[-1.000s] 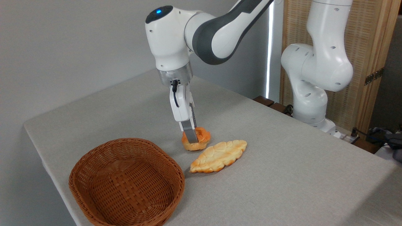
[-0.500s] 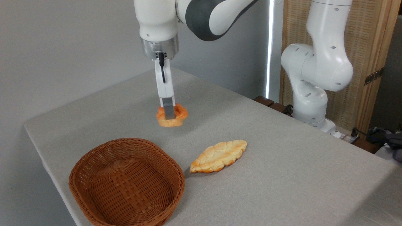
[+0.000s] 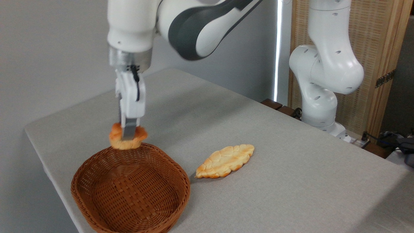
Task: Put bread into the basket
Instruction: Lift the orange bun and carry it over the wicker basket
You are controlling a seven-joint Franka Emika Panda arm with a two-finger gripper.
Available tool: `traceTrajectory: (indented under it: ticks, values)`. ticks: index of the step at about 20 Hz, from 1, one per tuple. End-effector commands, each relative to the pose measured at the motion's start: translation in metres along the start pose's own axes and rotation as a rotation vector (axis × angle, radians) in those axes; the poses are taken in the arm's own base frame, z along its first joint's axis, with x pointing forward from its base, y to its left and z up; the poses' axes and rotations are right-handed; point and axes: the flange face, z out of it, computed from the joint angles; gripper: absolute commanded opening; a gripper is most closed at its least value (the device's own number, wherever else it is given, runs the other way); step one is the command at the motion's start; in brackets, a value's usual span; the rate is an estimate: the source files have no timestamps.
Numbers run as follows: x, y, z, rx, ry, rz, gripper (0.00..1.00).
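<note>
moved: small round orange-golden bun carried from mid-surface to far rim of oval brown wicker basket | fingers clamped on bun | left: lower, release inside basket

Small orange-golden bun, lobed top, held in the air over far rim of basket. Oval brown wicker, low-sided, at table's near-left corner.
</note>
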Motion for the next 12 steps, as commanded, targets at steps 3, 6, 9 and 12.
traceTrajectory:
  ticks: [3, 6, 9, 12]
  values:
    - [0.011, -0.023, 0.036, 0.057, 0.022, -0.007, 0.59]
    - [0.016, -0.018, 0.05, 0.063, -0.039, 0.055, 0.74]
    - [0.015, -0.018, 0.053, 0.072, -0.063, 0.073, 0.81]
    - [0.015, -0.018, 0.054, 0.07, -0.066, 0.077, 0.89]
